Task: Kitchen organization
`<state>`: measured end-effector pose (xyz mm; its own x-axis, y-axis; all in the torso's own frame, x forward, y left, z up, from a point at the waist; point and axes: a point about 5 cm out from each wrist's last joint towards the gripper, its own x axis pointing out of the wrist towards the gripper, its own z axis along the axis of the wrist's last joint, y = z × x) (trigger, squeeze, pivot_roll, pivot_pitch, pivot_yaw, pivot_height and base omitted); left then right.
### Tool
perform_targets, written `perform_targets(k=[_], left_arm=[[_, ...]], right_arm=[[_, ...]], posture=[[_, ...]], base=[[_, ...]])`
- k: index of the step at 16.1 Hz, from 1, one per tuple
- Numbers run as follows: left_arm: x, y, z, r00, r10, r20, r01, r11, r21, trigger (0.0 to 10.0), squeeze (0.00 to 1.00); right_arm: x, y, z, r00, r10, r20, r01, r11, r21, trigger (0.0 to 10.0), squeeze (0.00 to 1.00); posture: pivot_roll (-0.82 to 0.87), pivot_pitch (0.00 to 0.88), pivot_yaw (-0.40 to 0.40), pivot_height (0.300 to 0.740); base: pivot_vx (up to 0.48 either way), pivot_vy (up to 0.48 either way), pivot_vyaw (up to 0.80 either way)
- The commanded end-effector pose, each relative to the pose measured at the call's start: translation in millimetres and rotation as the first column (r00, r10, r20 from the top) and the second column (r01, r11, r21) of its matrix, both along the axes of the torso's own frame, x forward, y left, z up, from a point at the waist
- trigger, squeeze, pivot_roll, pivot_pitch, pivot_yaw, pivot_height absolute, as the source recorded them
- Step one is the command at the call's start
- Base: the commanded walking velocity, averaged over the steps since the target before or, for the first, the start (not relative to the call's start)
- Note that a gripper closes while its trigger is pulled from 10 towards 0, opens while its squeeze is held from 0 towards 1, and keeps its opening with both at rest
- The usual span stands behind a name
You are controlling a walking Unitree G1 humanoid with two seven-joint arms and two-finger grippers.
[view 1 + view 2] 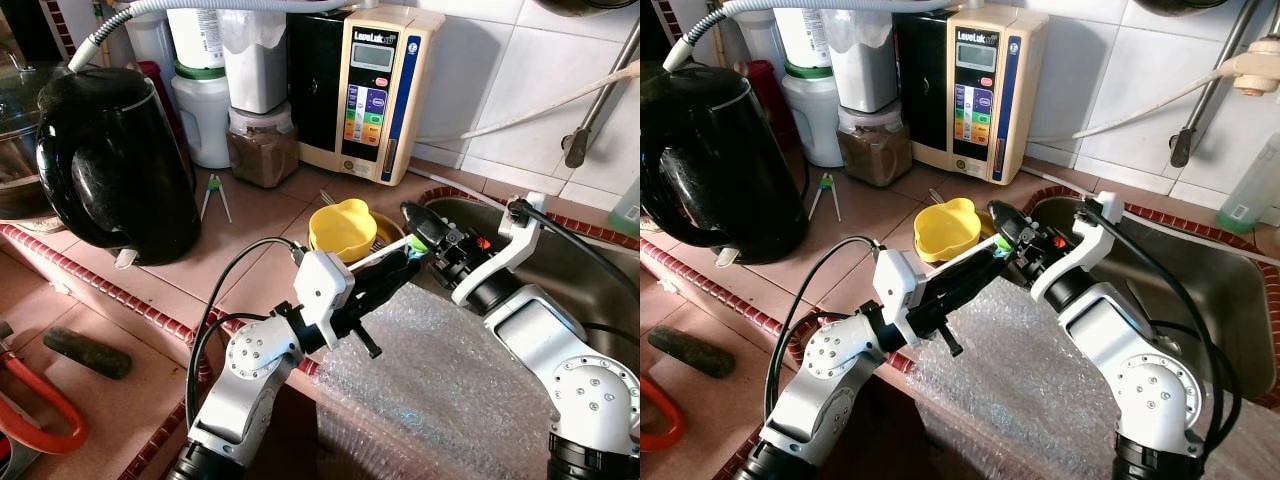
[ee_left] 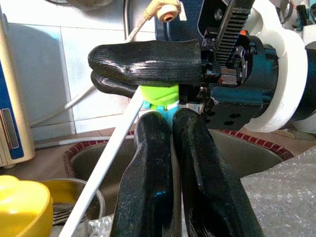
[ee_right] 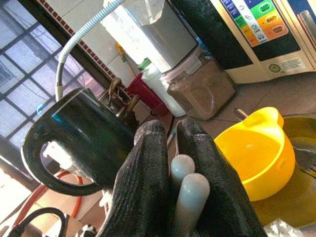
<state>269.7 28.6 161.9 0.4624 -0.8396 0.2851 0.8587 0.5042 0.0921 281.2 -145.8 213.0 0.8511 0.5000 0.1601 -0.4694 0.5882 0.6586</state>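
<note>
Training chopsticks pinched in both left hand [image 1: 398, 262] and right hand [image 1: 425, 228], above bubble wrap [image 1: 440, 370].

You're looking at a home kitchen: tiled counter [image 1: 260, 215], black kettle [image 1: 110, 165], steel sink [image 1: 590, 290], water ionizer [image 1: 370, 95] against white wall tiles.

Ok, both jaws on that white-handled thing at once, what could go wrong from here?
1. The left gripper and right gripper both pinch the white-handled tool near its green end, with the jaws crowded together. Any mismatched motion could twist it loose or make the fingers collide.
2. If it slips, it probably lands in the yellow bowl, on the bubble wrap or in the sink nearby.
</note>
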Motion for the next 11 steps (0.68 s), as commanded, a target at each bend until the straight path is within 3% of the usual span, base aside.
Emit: perform_targets(k=[1,2,7,11], left_arm=[[4.3,2.6,17,0.998,0.021,0.060,-0.018,0.999,-0.045,10.0,0.00],[5.3,3.7,17,0.998,0.036,0.056,-0.034,0.998,-0.049,10.0,1.00],[9.7,7.3,17,0.996,0.079,0.040,-0.077,0.995,-0.059,10.0,1.00],[18.3,18.7,11,0.987,0.159,0.003,-0.159,0.986,-0.045,10.0,1.00]], right_arm=[[2.7,-16.1,-13,0.992,-0.108,-0.067,0.106,0.993,-0.045,0.0,0.00],[3.4,-17.2,-13,0.991,-0.117,-0.065,0.115,0.992,-0.045,0.0,0.00],[7.7,-24.7,-11,0.980,-0.193,-0.055,0.192,0.981,-0.022,0.0,0.00],[12.5,-47.6,7,0.940,-0.340,0.008,0.339,0.939,0.058,0.0,0.00]], posture=[[0.02,0.000,-0.013,0.740],[0.02,0.000,-0.013,0.740],[0.02,0.000,-0.016,0.740],[0.02,0.000,-0.011,0.740]], base=[[0.000,0.000,0.00],[0.000,0.000,0.00],[0.000,0.000,0.00],[0.000,0.000,0.00]])
